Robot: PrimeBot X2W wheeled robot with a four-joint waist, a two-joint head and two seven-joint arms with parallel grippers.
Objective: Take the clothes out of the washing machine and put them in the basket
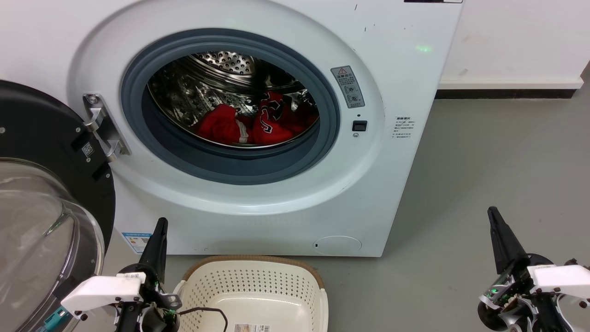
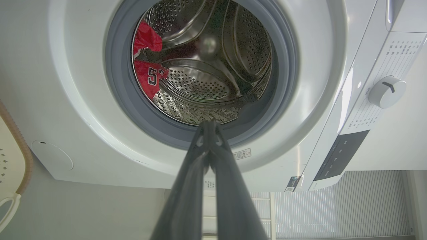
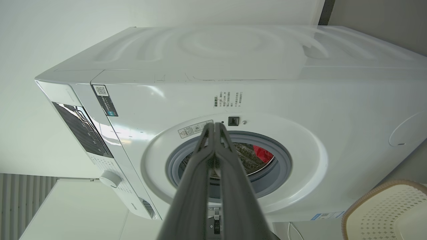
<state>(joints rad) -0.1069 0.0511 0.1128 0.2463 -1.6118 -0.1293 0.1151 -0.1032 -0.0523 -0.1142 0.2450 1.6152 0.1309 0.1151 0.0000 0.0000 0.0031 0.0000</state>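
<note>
Clothes (image 1: 258, 122) lie partly hidden in the washing machine (image 1: 405, 69); the basket (image 1: 253, 259) is cut off below. Left hand (image 1: 161, 224) and right hand (image 1: 492, 213) are each pressed together.

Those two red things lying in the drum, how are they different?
The left garment is plain red with a pale trim strip; the right garment carries black-and-white print. The right garment is heaped higher than the left garment. Both are bright red, crumpled, inside the drum.
</note>
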